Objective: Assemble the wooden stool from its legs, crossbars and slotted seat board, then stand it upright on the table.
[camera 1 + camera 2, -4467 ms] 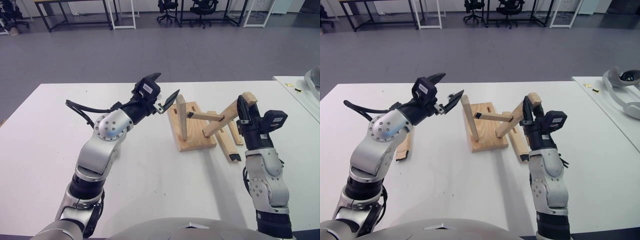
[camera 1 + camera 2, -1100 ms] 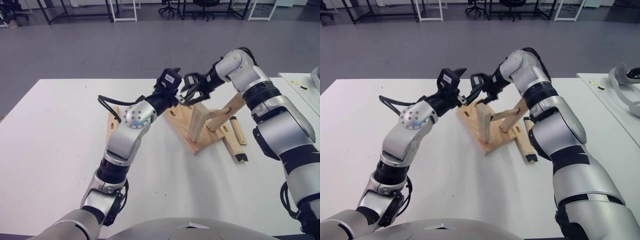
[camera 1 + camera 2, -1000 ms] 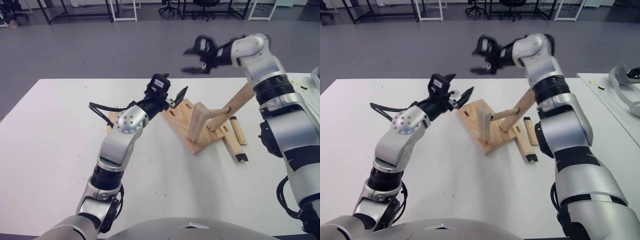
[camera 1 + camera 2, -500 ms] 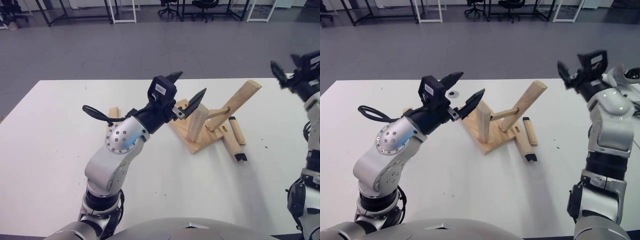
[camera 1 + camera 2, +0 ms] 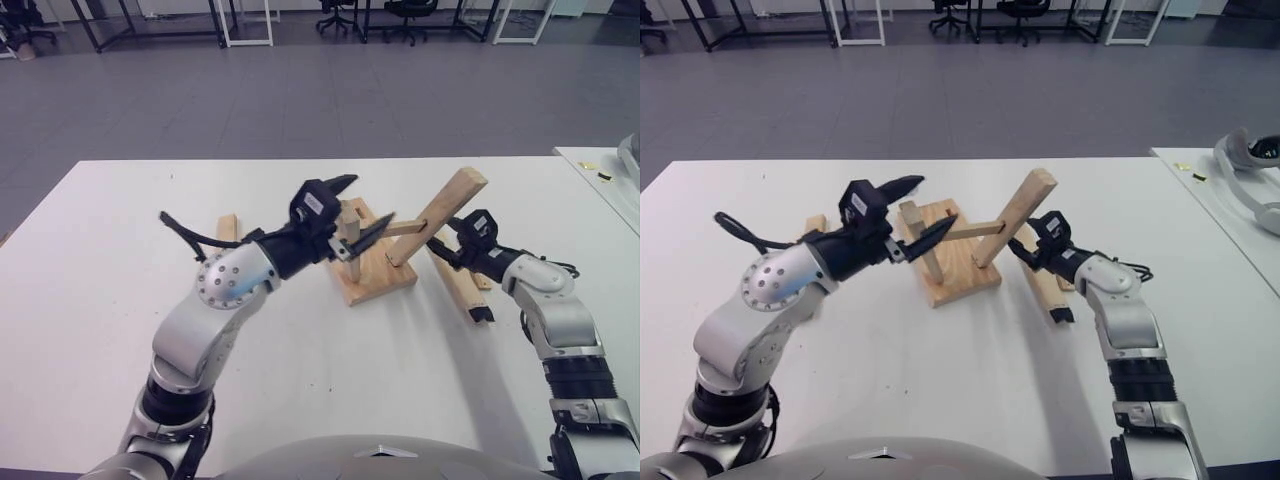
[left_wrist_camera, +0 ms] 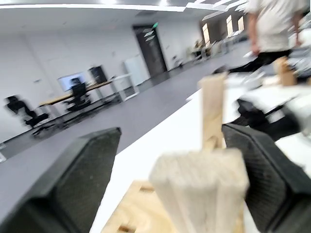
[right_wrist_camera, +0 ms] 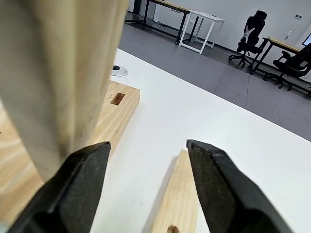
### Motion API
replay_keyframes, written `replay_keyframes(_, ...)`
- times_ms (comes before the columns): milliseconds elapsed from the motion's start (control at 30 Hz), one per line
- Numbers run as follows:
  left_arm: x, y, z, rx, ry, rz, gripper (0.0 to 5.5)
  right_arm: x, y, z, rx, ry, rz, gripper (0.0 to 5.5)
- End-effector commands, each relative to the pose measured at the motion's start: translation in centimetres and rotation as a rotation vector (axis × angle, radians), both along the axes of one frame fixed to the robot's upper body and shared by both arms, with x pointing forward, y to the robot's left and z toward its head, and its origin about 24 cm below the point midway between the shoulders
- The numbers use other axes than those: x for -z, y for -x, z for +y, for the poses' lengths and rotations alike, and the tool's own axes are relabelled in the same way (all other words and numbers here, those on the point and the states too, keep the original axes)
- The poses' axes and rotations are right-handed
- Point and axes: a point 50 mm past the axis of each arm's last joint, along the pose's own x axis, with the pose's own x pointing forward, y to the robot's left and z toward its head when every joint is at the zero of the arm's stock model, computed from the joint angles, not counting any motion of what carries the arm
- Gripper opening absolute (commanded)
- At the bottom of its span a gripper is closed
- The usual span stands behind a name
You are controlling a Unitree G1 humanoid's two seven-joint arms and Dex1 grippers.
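The slotted seat board (image 5: 378,272) lies flat on the white table. One wooden leg (image 5: 348,232) stands upright in it. A second leg (image 5: 438,214) leans away to the right, with a thin crossbar (image 5: 402,228) reaching from it toward the first. My left gripper (image 5: 371,198) is open, its fingers (image 6: 86,171) on either side of the upright leg's top (image 6: 203,190) without closing on it. My right gripper (image 5: 440,246) is open low beside the leaning leg (image 7: 58,73), which sits against one finger (image 7: 80,191).
Loose wooden pieces (image 5: 462,288) lie right of the board, under my right gripper. Another loose piece (image 5: 226,226) lies left of the board behind my left arm. A white headset (image 5: 1252,165) rests at the far right edge. Bare table (image 5: 330,380) stretches in front.
My right arm came down from high on the right to the leaning leg's lower part. My left gripper moved around the upright leg. The leaning leg stands steeper.
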Motion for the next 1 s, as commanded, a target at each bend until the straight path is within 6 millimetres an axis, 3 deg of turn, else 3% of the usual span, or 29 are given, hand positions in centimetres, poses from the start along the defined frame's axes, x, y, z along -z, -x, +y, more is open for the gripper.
replay_keyframes(33, 0.8, -0.6, 2.3, -0.031, -0.105, -0.036, 3.81, -2.7, -0.4, -2.0, 0.101, 0.077, -0.129, 2.94)
replay_keyframes(100, 1.1, -0.6, 2.5, -0.024, -0.116, -0.039, 3.81, -6.0, -0.7, -2.6, 0.079, 0.077, -0.234, 2.94)
replay_keyframes(167, 1.2, -0.6, 2.4, -0.025, -0.113, -0.050, 3.81, -10.5, -0.6, -1.7, -0.066, 0.023, -0.305, 2.94)
replay_keyframes(267, 0.4, -0.3, 2.1, -0.007, -0.034, -0.084, 3.81, -15.9, 0.1, 2.0, -0.411, 0.057, -0.322, 2.94)
replay_keyframes(367, -0.7, 0.2, 1.7, 0.025, 0.065, -0.128, 3.81, -18.4, -0.1, 6.0, -0.699, 0.183, -0.257, 2.94)
replay_keyframes(533, -3.1, 0.2, 2.6, 0.030, 0.160, -0.212, 3.81, -17.2, -2.8, 11.4, -1.040, 0.538, -0.016, 2.94)
replay_keyframes(667, -3.3, -0.6, 3.4, -0.020, 0.103, -0.215, 3.81, -15.5, -4.8, 14.1, -1.138, 0.663, 0.202, 2.94)
replay_keyframes(867, -2.5, -1.7, 4.0, -0.097, 0.096, -0.153, 3.81, -13.9, -6.1, 15.5, -1.128, 0.726, 0.258, 2.94)
replay_keyframes(1000, -1.6, -2.3, 3.9, -0.121, 0.055, -0.108, 3.81, -13.6, -6.6, 15.7, -1.116, 0.728, 0.256, 2.17)
